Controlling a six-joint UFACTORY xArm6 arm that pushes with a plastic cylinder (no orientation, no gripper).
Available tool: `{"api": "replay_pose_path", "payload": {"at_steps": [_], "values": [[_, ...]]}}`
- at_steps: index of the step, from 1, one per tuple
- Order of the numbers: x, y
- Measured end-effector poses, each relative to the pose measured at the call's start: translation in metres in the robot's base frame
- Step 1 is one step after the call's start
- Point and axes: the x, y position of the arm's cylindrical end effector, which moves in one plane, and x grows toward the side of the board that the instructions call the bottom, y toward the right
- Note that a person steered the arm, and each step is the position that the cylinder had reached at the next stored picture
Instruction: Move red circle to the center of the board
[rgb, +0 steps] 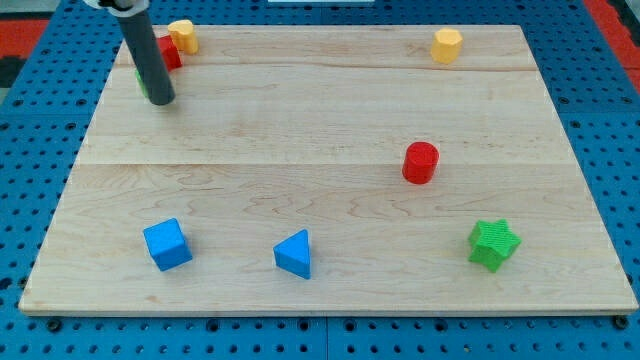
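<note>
At your view's left, my tip (162, 101) sits beside a partly hidden red block (170, 53), maybe also a green one; there are no jaws. Your red circle (421, 162) stands right of the board (300, 140)'s centre, well apart from it.

Red block (171, 53) half behind rod (148, 55)

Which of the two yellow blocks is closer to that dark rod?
The yellow block at the view's top left, beside my tip; the other yellow block sits far right.
</note>
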Motion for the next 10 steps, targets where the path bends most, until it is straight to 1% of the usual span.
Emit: {"api": "replay_pose_path", "payload": {"at_steps": [2, 3, 4, 5, 6, 7, 8, 9, 10], "values": [[0.003, 0.214], [0.019, 0.310], [0.070, 0.357], [0.113, 0.323], [0.113, 0.266], [0.084, 0.233], [0.073, 0.224], [0.047, 0.222], [0.030, 0.195]]}}
